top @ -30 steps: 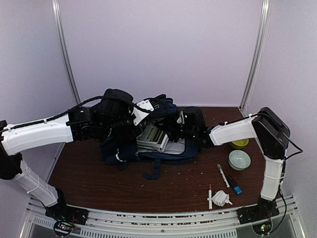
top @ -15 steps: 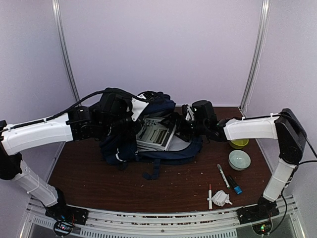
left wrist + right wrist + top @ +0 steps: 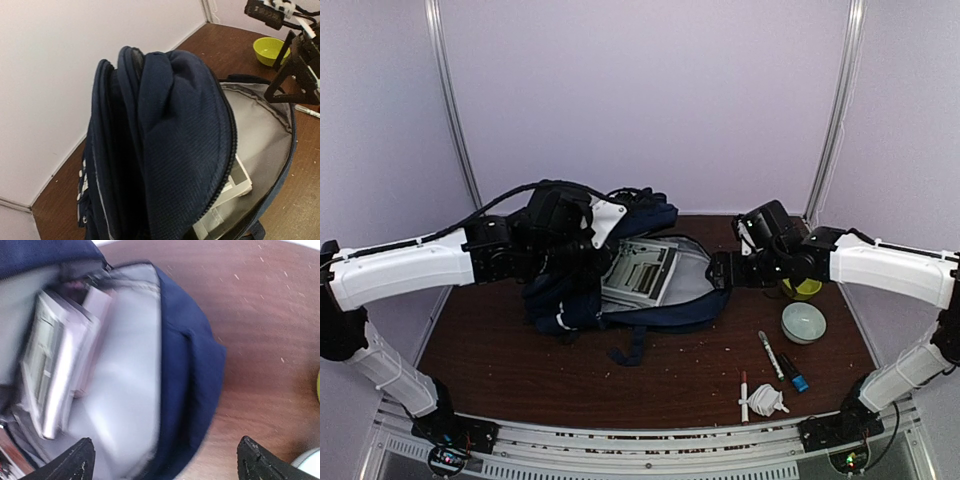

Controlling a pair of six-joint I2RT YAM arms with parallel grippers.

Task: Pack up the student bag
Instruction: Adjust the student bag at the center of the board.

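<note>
Navy student bag (image 3: 570,302) flap buries the left claw (image 3: 588,238) clamped on it

A: Report on the student bag (image 3: 180,135), outer shell between the fingers of the right gripper (image 3: 165,462)?
B: Navy woven cloth, matt, with a fine ribbed weave. Beneath the gripper, the lining (image 3: 125,390) is pale grey, smooth, with a faint sheen.
A: Against that lining?
B: The books (image 3: 55,365): paper, matt.
A: Ahead of the gripper?
B: The table (image 3: 260,315): dark wood grain, satin finish, pale specks. Beside the gripper, the bowl (image 3: 269,49) is yellow-green and glossy.
</note>
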